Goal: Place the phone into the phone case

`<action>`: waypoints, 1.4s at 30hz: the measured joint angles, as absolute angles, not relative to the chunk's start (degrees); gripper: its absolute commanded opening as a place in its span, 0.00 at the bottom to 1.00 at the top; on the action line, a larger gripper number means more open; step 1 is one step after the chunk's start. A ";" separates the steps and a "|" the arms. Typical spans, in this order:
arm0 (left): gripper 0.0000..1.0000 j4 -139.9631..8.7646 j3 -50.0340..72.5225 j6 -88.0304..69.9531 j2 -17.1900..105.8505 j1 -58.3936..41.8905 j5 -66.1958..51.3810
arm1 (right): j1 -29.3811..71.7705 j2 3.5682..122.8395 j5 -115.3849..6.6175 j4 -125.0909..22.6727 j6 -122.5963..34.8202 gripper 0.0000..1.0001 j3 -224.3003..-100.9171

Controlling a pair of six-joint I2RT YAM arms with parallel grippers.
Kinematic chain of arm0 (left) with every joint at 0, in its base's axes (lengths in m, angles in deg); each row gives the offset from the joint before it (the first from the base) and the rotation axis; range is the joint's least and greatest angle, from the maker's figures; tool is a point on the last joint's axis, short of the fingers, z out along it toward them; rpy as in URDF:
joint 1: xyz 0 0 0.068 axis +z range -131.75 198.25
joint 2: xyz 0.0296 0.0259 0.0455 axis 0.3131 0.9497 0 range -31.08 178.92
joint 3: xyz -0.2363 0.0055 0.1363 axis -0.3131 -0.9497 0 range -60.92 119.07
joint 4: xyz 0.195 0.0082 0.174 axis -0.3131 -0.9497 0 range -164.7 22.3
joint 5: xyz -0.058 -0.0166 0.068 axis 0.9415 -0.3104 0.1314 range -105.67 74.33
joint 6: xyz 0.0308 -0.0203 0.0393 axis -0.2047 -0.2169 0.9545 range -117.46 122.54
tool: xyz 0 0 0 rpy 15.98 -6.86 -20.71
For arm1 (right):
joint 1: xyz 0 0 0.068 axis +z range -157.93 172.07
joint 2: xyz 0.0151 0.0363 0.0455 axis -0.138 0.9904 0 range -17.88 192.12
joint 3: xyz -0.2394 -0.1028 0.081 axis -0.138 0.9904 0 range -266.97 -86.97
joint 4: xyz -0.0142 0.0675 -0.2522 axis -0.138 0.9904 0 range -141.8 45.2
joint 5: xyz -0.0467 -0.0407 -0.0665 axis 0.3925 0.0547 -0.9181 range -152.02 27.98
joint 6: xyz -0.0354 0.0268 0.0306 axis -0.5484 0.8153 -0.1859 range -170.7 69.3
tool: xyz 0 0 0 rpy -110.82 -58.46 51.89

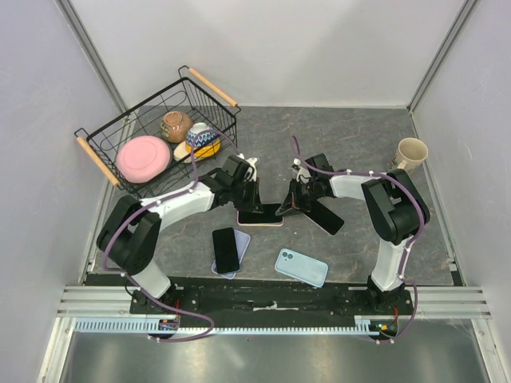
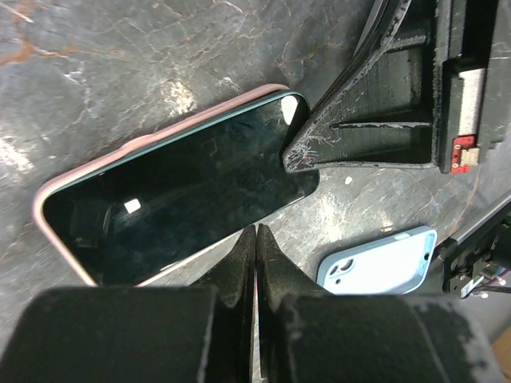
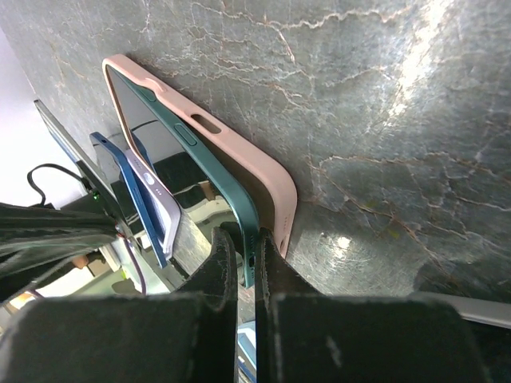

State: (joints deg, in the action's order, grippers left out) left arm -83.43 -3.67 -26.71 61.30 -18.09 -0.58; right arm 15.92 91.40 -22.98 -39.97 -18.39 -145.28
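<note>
Counts: three phones, three cases, one basket, one mug and two grippers, all on one grey table [image 1: 351, 255].
Nearest: a light blue case [image 1: 301, 267] lies on the base side of the pink phone case [image 3: 255, 163], back up. I cannot tell whether a handset is inside it.
Beside it: a lavender case [image 1: 243, 239] lies near and to the left of the pink one, with a black phone [image 1: 226, 249] lying loosely on top of it.
Task thing: the dark green phone [image 2: 184, 195] sits screen up in the pink phone case at the table's middle. Its right-hand end is lifted clear of the pink rim.
Left gripper [image 2: 255, 235]: the fingers are pressed together with nothing between them. The tips are at the case's near long side.
Right gripper [image 3: 245, 239]: it is pinched almost closed on the raised end edge of the green phone.
Right of the case: a second black phone [image 1: 327, 217] lies loose.
Basket [image 1: 97, 159]: it stands far left of the case and holds a pink plate [image 1: 144, 157], a brown cup [image 1: 176, 125] and a blue-and-white bowl [image 1: 200, 136].
Mug [image 1: 410, 153]: beige, far right of the case.
Hard to see: a yellow thing [image 1: 209, 148] is half hidden under the bowl, and contact between the left fingertips and the case is unclear.
</note>
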 measured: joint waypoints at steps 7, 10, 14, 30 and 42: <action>0.02 -83.17 -2.10 -26.74 67.29 -20.43 -0.05 | 16.17 91.62 -23.37 -39.88 -18.43 0.00 -145.41; 0.02 -82.93 -2.03 -26.74 69.19 -20.69 -0.10 | 16.27 91.66 -23.57 -39.68 -18.61 0.00 -145.56; 0.02 -82.45 -1.31 -26.98 71.01 -20.73 0.32 | 16.56 91.79 -24.46 -39.23 -19.02 0.00 -145.80; 0.02 -82.01 0.50 -28.73 72.52 -20.78 -1.30 | 17.43 91.24 -27.39 -36.34 -20.00 0.03 -147.14; 0.02 -82.66 1.99 -30.74 73.56 -20.78 -3.59 | 19.49 89.76 -33.53 -32.17 -21.01 0.24 -149.08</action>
